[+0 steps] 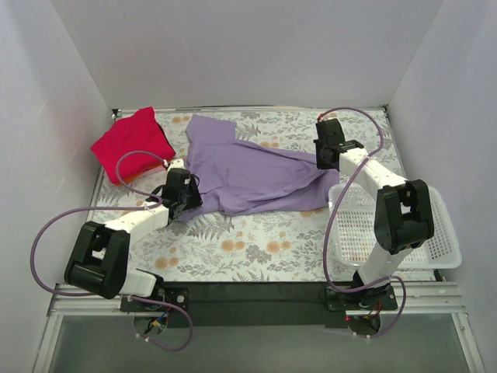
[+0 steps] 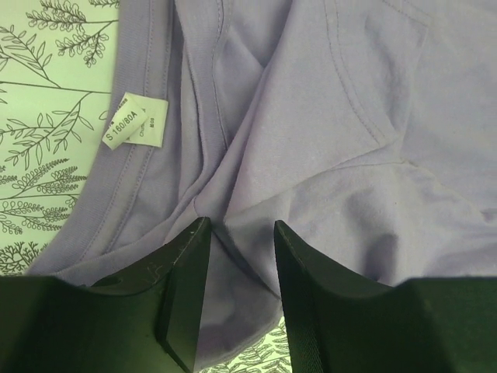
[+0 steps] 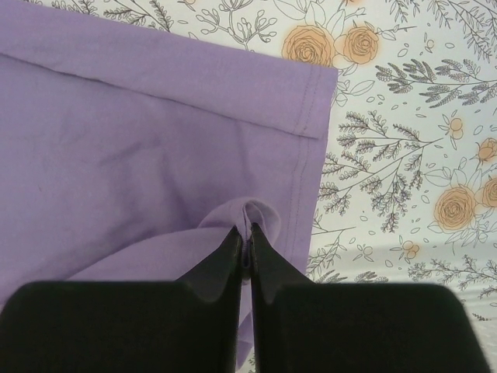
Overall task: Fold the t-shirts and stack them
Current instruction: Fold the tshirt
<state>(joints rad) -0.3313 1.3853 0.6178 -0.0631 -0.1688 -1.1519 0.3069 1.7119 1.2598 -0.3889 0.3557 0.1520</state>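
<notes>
The lavender t-shirt (image 1: pixel 248 175) lies crumpled and stretched across the middle of the flowered table. Over its near left end, by the collar and the white size label (image 2: pixel 135 120), sits my left gripper (image 1: pixel 188 200). In the left wrist view the left gripper (image 2: pixel 242 229) has its jaws apart, with a loose fold of lavender cloth (image 2: pixel 349 155) between them. My right gripper (image 1: pixel 324 159) is at the shirt's right end. The right wrist view shows it (image 3: pixel 248 233) shut on a pinched fold of the lavender cloth (image 3: pixel 140 155) near the hem. The red t-shirt (image 1: pixel 132 144) lies folded at the back left.
A white mesh basket (image 1: pixel 443 241) stands at the right, beside the right arm's base. White walls close in the table on the left, back and right. Purple cables loop from both arms over the table.
</notes>
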